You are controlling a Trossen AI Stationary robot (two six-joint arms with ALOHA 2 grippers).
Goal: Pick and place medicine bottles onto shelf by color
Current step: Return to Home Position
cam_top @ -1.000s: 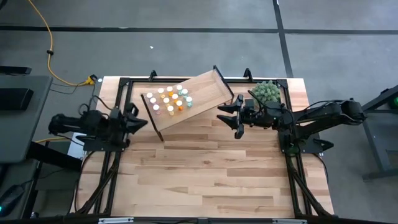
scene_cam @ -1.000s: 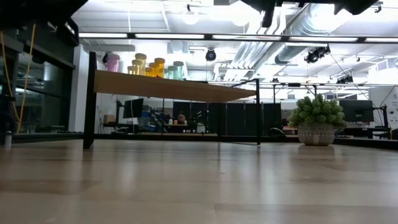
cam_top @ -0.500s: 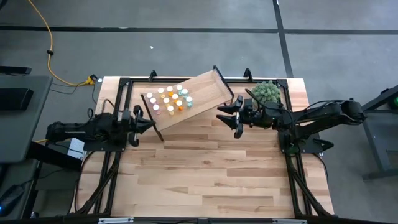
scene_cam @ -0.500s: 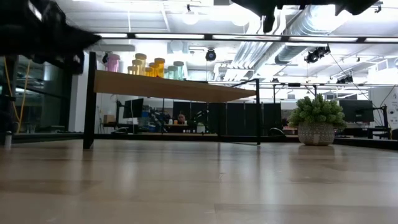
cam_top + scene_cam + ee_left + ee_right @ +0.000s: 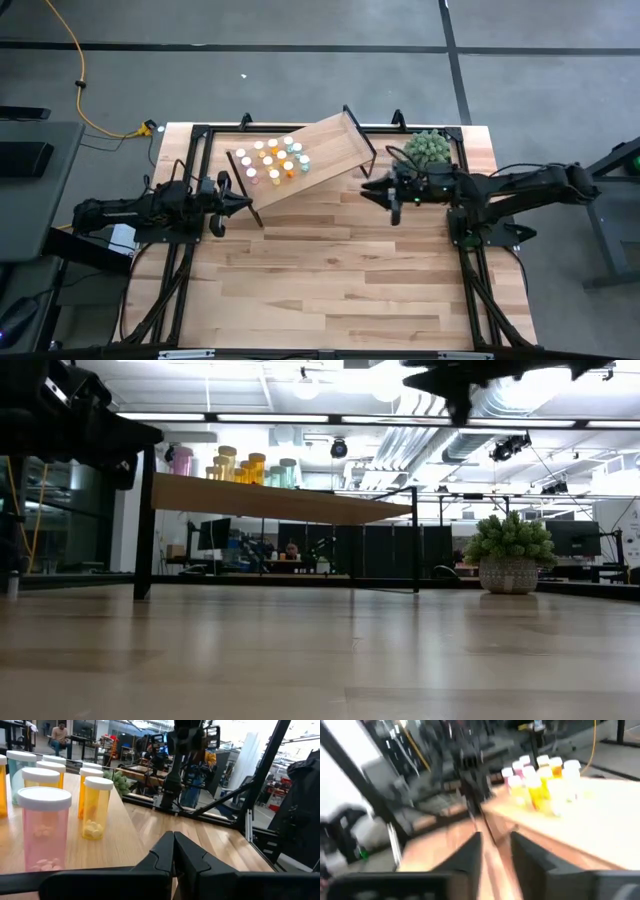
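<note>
from above, the left gripper point(image 5: 238, 198) is reaching nearer the shelf point(image 5: 335, 140) than a second ago, when its arm was folded back. the right gripper point(image 5: 378, 190) is drawing in its wide-spread fingers and easing back from the shelf's other side. the bottles point(image 5: 270, 160) are all standing clustered at the shelf's left end, with none on the table point(image 5: 340, 290), so the sorting is looking finished and the arms are probably just heading to rest.

at table height, the left arm point(image 5: 70, 415) is now hanging dark at the upper left beside the shelf point(image 5: 280, 500), and the bottles point(image 5: 235, 465) are sitting on top, unmoved.

the left wrist camera is showing the left gripper point(image 5: 173, 840) with its fingers pressed together and holding nothing. a pink bottle point(image 5: 44, 827) and a yellow bottle point(image 5: 97, 807) are standing close ahead.

the right wrist camera is smearing with motion. the right gripper point(image 5: 495, 837) is keeping a narrow empty gap, and the bottles point(image 5: 540, 780) are standing beyond it.
</note>
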